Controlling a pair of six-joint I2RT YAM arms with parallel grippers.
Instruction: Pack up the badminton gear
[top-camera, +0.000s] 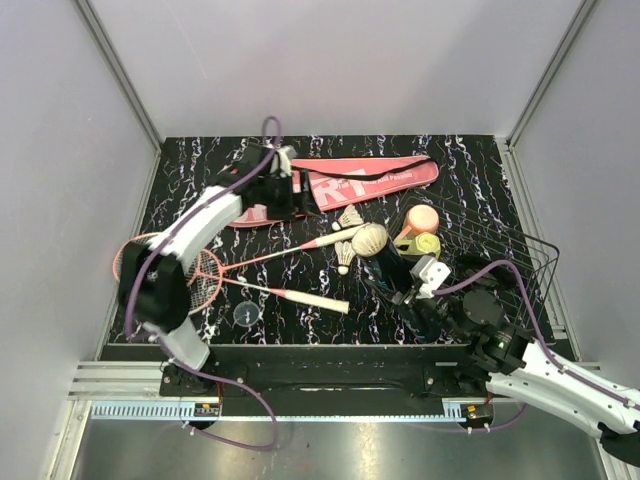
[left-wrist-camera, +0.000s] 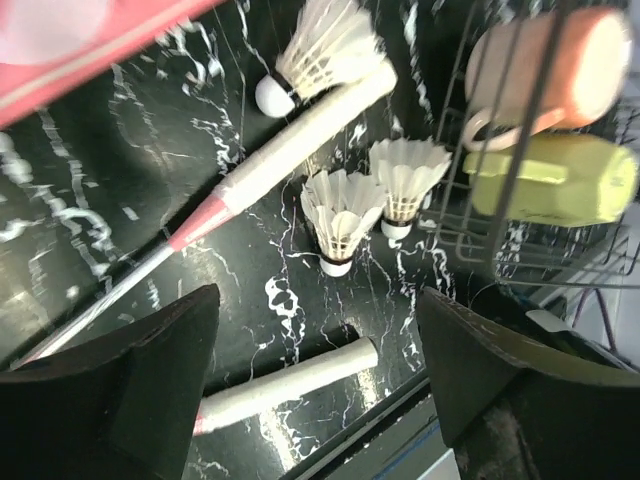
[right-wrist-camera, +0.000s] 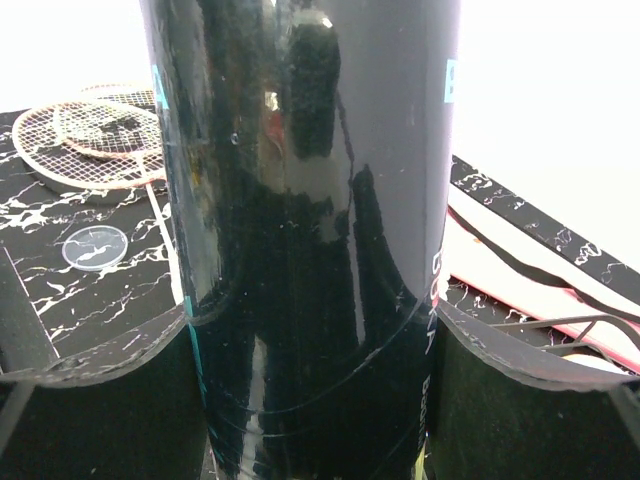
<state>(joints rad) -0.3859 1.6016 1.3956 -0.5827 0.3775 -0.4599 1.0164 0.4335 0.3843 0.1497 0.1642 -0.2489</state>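
My right gripper (top-camera: 412, 298) (right-wrist-camera: 315, 390) is shut on the long black tube (top-camera: 388, 265) (right-wrist-camera: 310, 220), which fills the right wrist view. A white shuttlecock (top-camera: 368, 238) sits at the tube's far end. Three more shuttlecocks (top-camera: 350, 217) (top-camera: 345, 258) lie near it; the left wrist view shows three (left-wrist-camera: 325, 50) (left-wrist-camera: 340, 215) (left-wrist-camera: 405, 180). Two pink-red racquets (top-camera: 165, 265) lie at the left, their white handles (left-wrist-camera: 300, 140) (left-wrist-camera: 290, 385) pointing right. My left gripper (top-camera: 296, 195) (left-wrist-camera: 315, 380) hangs open above the table by the pink cover (top-camera: 345, 180).
A black wire basket (top-camera: 515, 255) (left-wrist-camera: 470, 130) at the right holds a tipped yellow-green cup (top-camera: 428, 243) (left-wrist-camera: 560, 180) and a peach mug (top-camera: 420, 220) (left-wrist-camera: 545, 70). A small clear disc (top-camera: 247, 315) (right-wrist-camera: 95, 247) lies near the front edge. Grey walls close in on three sides.
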